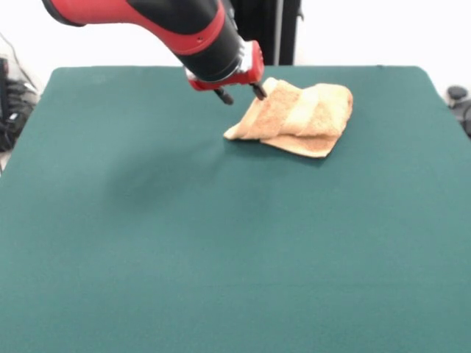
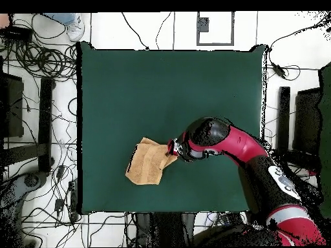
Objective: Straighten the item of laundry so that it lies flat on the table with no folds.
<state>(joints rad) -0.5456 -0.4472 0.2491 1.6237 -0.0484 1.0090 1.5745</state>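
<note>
The tan-orange towel (image 1: pixel 298 114) lies crumpled and folded over itself on the dark green table (image 1: pixel 147 220), at the far side right of centre. In the overhead view the towel (image 2: pixel 147 163) sits near the table's (image 2: pixel 161 84) lower left edge. My gripper (image 1: pixel 241 94) hangs low at the towel's left far corner, open, with green table showing between the two fingers. The right fingertip (image 1: pixel 259 91) hangs above the towel's corner. In the overhead view the gripper (image 2: pixel 173 150) is at the towel's right edge. No white tag shows.
The arm (image 2: pixel 252 152) reaches in from the lower right in the overhead view. Cables (image 2: pixel 45 58) and black equipment (image 2: pixel 283 119) lie on the floor around the table. A person's shoe (image 2: pixel 72 26) shows at the top left. The black pedestal (image 1: pixel 268 29) stands behind the table.
</note>
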